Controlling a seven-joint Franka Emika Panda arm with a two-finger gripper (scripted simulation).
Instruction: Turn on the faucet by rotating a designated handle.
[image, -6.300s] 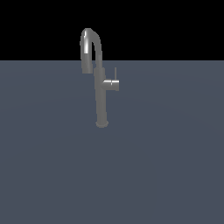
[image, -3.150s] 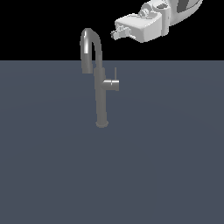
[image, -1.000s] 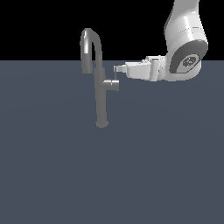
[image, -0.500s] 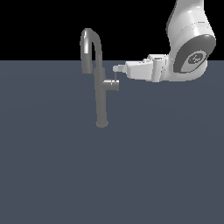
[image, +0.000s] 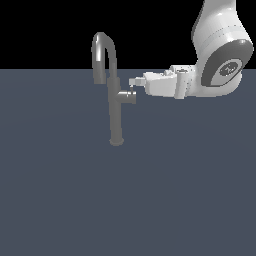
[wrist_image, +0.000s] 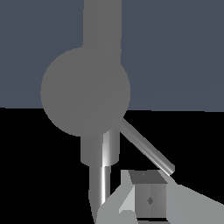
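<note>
The grey faucet (image: 116, 115) stands upright on the dark floor, its arched spout (image: 102, 45) high toward the exterior view's left. The handle (image: 129, 95) is a stubby cylinder jutting from the column toward the exterior view's right, with a thin lever on it. My gripper (image: 134, 81) reaches in horizontally from the exterior view's right, its fingers together, tips at the lever's end just above the stub. In the wrist view the stub's round end (wrist_image: 85, 92) faces me, the lever (wrist_image: 144, 146) slants away from it, and my gripper (wrist_image: 148, 199) sits against the lever's tip.
A flat dark blue-grey floor (image: 125, 200) carries the faucet. The white arm (image: 220, 55) comes down from the upper part of the exterior view's right. Black background lies behind.
The arm came in from the upper right of the exterior view and dropped to handle height. In the last second the gripper only sank slightly, at the lever.
</note>
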